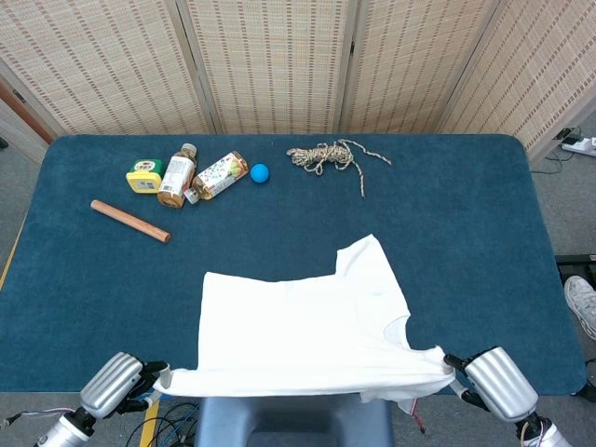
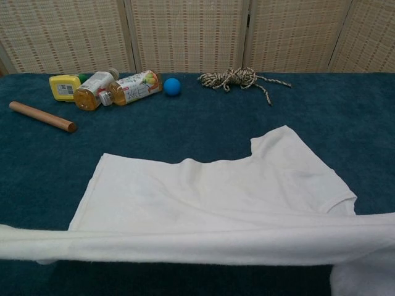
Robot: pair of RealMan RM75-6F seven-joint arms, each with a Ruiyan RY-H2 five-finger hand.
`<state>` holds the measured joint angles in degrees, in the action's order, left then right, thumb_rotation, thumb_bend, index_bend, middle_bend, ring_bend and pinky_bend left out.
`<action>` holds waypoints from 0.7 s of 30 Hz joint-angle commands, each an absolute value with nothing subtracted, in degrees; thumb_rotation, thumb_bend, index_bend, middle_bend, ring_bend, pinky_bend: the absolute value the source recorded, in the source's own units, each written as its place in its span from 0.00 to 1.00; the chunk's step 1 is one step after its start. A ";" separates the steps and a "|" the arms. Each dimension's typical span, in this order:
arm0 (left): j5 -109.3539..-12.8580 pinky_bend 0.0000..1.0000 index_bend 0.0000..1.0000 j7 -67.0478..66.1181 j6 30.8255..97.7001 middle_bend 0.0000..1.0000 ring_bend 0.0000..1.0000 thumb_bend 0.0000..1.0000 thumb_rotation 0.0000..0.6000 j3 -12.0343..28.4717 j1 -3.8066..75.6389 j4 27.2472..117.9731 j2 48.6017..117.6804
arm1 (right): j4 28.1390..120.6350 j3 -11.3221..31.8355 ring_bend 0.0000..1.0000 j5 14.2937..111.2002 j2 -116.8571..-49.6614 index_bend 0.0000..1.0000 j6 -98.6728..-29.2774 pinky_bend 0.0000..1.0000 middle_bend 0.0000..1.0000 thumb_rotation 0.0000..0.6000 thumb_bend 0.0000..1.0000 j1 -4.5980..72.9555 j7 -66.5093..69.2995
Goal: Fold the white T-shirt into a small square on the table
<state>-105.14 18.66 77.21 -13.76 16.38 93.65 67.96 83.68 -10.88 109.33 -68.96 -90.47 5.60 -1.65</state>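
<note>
Head view shows the blue desk carrying the white T-shirt, which lies near the front edge with its near hem raised off the surface and stretched taut between both hands. Judging from this, the step in hand is the first fold: carrying the lifted edge away from the robot and laying it over the far part of the cloth.

To do it well, both hands should travel forward together at the same height, keeping the edge straight and lightly tensioned so no crease forms, then lower it square to the far edge before letting go.

The left robot hand grips the left end of the raised hem; the right robot hand grips the right end. Fingers are nearly closed, pinching the hem.

Well apart on the far side of the desk lie a wooden rod, two bottles, a rope bundle and a small blue ball, none in the fold's path.
</note>
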 commanded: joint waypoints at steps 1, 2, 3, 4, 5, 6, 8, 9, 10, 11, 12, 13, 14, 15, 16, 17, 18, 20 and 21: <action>-102.47 1.00 0.66 20.20 74.13 1.00 0.95 0.50 1.00 -11.33 18.77 92.29 68.70 | 84.62 -9.54 0.99 108.02 -69.80 0.79 -88.77 1.00 0.93 1.00 0.54 6.17 -3.00; -101.92 1.00 0.66 20.35 73.40 1.00 0.95 0.50 1.00 -10.80 19.30 91.90 68.91 | 84.86 -9.27 0.99 107.76 -69.99 0.79 -88.33 1.00 0.93 1.00 0.54 6.37 -3.28; -100.97 1.00 0.66 20.42 72.34 1.00 0.95 0.50 1.00 -9.79 20.16 91.13 69.26 | 85.21 -8.83 0.99 107.40 -70.28 0.79 -87.61 1.00 0.93 1.00 0.54 6.76 -3.65; -100.12 1.00 0.66 20.55 71.41 1.00 0.95 0.50 1.00 -8.96 20.87 90.43 69.63 | 85.50 -8.47 0.99 107.10 -70.52 0.79 -87.00 1.00 0.93 1.00 0.54 7.11 -3.93; -99.12 1.00 0.66 20.72 70.37 1.00 0.95 0.50 1.00 -7.99 21.70 89.59 70.00 | 85.95 -7.99 0.99 106.66 -70.80 0.79 -86.24 1.00 0.93 1.00 0.53 7.54 -4.25; -98.42 1.00 0.67 20.75 69.66 1.00 0.95 0.50 1.00 -7.32 22.27 89.02 70.18 | 86.34 -7.63 0.99 106.33 -70.97 0.79 -85.69 1.00 0.93 1.00 0.53 7.87 -4.45; -97.00 1.00 0.67 20.73 68.24 1.00 0.95 0.50 1.00 -5.93 23.47 87.77 70.48 | 87.25 -6.80 0.99 105.68 -71.22 0.79 -84.64 1.00 0.93 1.00 0.54 8.60 -5.09; -96.45 1.00 0.67 20.82 67.72 1.00 0.95 0.50 1.00 -5.41 23.94 87.33 70.55 | 87.62 -6.48 0.99 105.46 -71.28 0.79 -84.24 1.00 0.93 1.00 0.53 8.91 -5.38; -95.95 1.00 0.67 20.92 67.17 1.00 0.95 0.50 1.00 -4.96 24.39 86.92 70.58 | 88.00 -6.16 0.99 105.21 -71.33 0.79 -83.84 1.00 0.93 1.00 0.54 9.19 -5.69; -95.39 1.00 0.67 20.99 66.57 1.00 0.95 0.50 1.00 -4.39 24.95 86.39 70.61 | 88.50 -5.78 0.99 104.82 -71.36 0.79 -83.22 1.00 0.93 1.00 0.54 9.56 -6.13; -95.00 1.00 0.67 21.02 66.15 1.00 0.95 0.50 1.00 -3.98 25.36 85.98 70.70 | 88.90 -5.50 0.99 104.44 -71.36 0.79 -82.68 1.00 0.93 1.00 0.53 9.83 -6.52; -94.64 1.00 0.67 21.12 65.72 1.00 0.95 0.50 1.00 -3.62 25.75 85.59 70.81 | 89.27 -5.23 0.99 104.03 -71.38 0.79 -82.12 1.00 0.93 1.00 0.54 10.10 -6.99; -94.21 1.00 0.67 21.33 65.13 1.00 0.95 0.50 1.00 -3.18 26.29 85.06 71.04 | 89.67 -4.85 0.99 103.43 -71.46 0.79 -81.33 1.00 0.93 1.00 0.53 10.43 -7.71; -93.94 1.00 0.67 21.47 64.65 1.00 0.95 0.50 1.00 -2.89 26.70 84.63 71.27 | 89.97 -4.57 0.99 102.92 -71.56 0.79 -80.71 1.00 0.93 1.00 0.54 10.67 -8.28; -93.65 1.00 0.67 21.61 63.98 1.00 0.95 0.50 1.00 -2.53 27.28 83.95 71.68 | 90.32 -4.16 0.99 102.26 -71.78 0.79 -79.95 1.00 0.93 1.00 0.54 11.00 -8.97; -93.44 1.00 0.67 21.69 63.46 1.00 0.95 0.50 1.00 -2.28 27.73 83.40 72.06 | 90.61 -3.85 0.99 101.71 -71.97 0.79 -79.39 1.00 0.93 1.00 0.54 11.22 -9.51; -93.24 1.00 0.67 21.68 62.94 1.00 0.95 0.50 1.00 -2.02 28.18 82.79 72.50 | 90.91 -3.56 0.99 101.23 -72.14 0.79 -78.85 1.00 0.93 1.00 0.54 11.46 -10.10; -92.95 1.00 0.67 21.16 61.91 1.00 0.95 0.50 1.00 -1.48 29.19 81.36 73.55 | 91.54 -2.87 0.99 100.36 -72.55 0.79 -77.84 1.00 0.93 1.00 0.54 12.03 -11.41; -92.88 1.00 0.67 20.88 61.50 1.00 0.95 0.50 1.00 -1.28 29.62 80.86 73.96 | 91.80 -2.60 0.99 100.03 -72.70 0.79 -77.46 1.00 0.93 1.00 0.54 12.27 -11.88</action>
<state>-93.16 21.25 62.15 -1.72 28.97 81.56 73.32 91.34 -3.07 100.44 -72.38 -78.01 11.84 -11.29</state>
